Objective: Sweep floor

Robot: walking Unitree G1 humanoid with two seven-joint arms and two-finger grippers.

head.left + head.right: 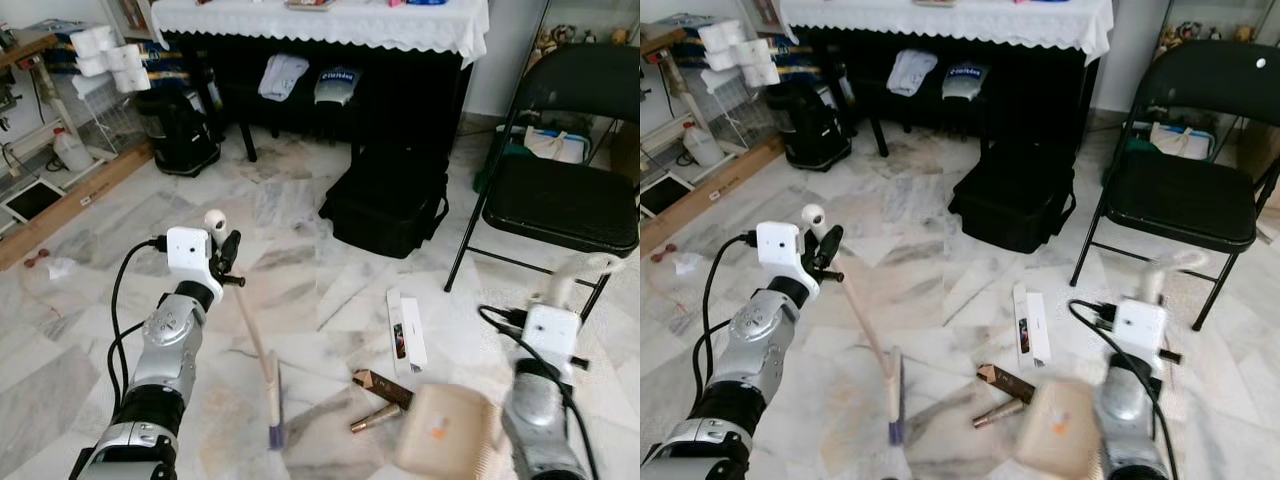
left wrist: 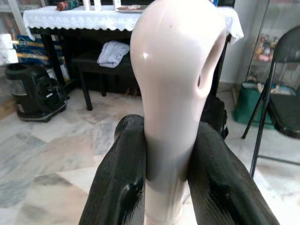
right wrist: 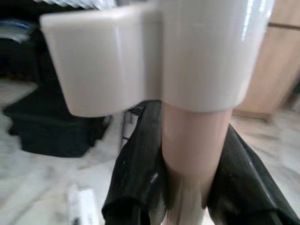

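Our left gripper [image 1: 228,250] clenches the light, stiff beige plastic broom [image 1: 262,358] near its top (bristles at six o'clock); our right gripper [image 3: 187,187] grasps the beige dustpan's [image 1: 445,430] slick handle.

Before us, the broom [image 1: 262,355] is held left of the box [image 1: 405,328] and two tubes [image 1: 380,400] on the floor. Behind them sits a bag [image 1: 385,200], the chair [image 1: 565,190] to its right, the table [image 1: 320,20] behind.
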